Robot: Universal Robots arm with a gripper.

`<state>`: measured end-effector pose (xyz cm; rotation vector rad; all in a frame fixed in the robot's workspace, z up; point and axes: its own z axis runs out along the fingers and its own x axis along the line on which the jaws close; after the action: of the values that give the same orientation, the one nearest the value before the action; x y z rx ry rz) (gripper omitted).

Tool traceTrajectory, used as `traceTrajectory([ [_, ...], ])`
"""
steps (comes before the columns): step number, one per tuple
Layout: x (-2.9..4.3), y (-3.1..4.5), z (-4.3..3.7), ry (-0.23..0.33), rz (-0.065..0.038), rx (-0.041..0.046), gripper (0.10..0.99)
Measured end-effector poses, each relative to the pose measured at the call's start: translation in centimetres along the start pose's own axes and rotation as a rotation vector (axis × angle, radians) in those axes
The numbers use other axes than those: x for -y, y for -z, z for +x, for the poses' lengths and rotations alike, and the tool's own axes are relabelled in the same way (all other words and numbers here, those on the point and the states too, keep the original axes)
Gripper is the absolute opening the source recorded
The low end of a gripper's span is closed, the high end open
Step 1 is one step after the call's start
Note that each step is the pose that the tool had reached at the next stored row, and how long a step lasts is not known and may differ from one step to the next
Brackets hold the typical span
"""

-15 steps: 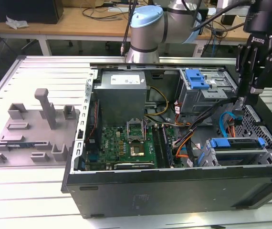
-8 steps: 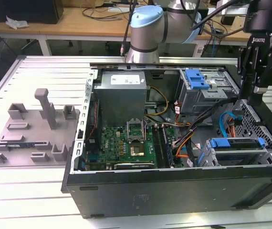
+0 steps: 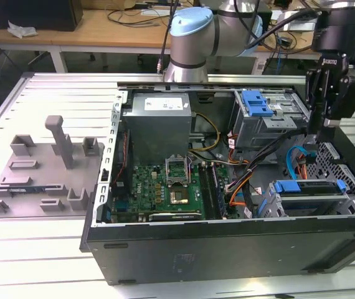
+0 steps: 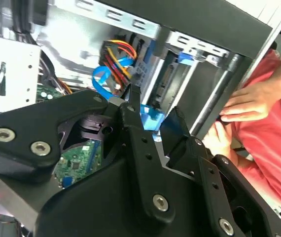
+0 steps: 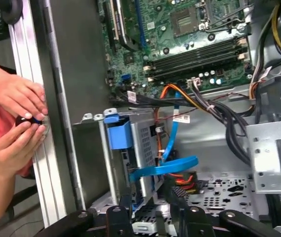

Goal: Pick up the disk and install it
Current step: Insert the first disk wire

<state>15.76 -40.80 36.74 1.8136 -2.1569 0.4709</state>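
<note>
Seemingly done seating, the gripper point(image 3: 312, 148) hovers, fingers point(image 4: 131, 112) parted and empty, near the caged disk point(image 3: 308, 189); any further move must avoid the blue cable point(image 3: 293, 163).

Blue-railed disk point(image 3: 308, 190) flat in drive cage point(image 3: 352, 202)

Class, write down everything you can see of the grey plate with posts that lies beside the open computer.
The grey plate looks like matt plastic. It lies flat on the ribbed metal table, at the exterior view's left of the open computer case. One tall post stands upright near its far edge, and shorter blocks and low rectangular frames rise around it. A thin dark stick is held in the low ones near the front. Its near corner is close to the case, but contact cannot be judged.
</note>
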Motion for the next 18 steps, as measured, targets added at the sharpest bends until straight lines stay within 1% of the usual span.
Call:
traceTrajectory([
  [1,-0.06,0.0,-0.38,0.0,0.0,0.0001,0.439],
  [2,-0.13,-0.21,-0.75,0.0,0.0,0.0004,0.439],
  [4,-0.17,-0.8,-1.03,0.0,-0.001,-0.0003,0.439],
  [6,-0.19,-1.09,-1.17,0.001,-0.001,-0.0007,0.439],
  [7,-0.21,-1.35,-1.32,0.001,-0.001,-0.0023,0.427],
  [8,-0.22,-1.47,-1.41,0.001,-0.001,-0.0039,0.353],
  [12,-0.23,-1.5,-1.54,0.001,-0.002,-0.0057,0.353],
  [13,-0.24,-1.5,-1.55,0.001,-0.002,-0.0081,0.353],
  [14,-0.24,-1.49,-1.55,0.0,0.001,-0.0132,0.353],
  [15,-0.25,-1.48,-1.57,-0.005,0.013,-0.0254,0.353],
  [16,-0.29,-1.49,-1.6,-0.011,0.028,-0.0329,0.353],
  [17,-0.37,-1.54,-1.62,-0.014,0.033,-0.0338,0.353],
  [18,-0.45,-1.62,-1.65,-0.015,0.036,-0.0334,0.353],
])
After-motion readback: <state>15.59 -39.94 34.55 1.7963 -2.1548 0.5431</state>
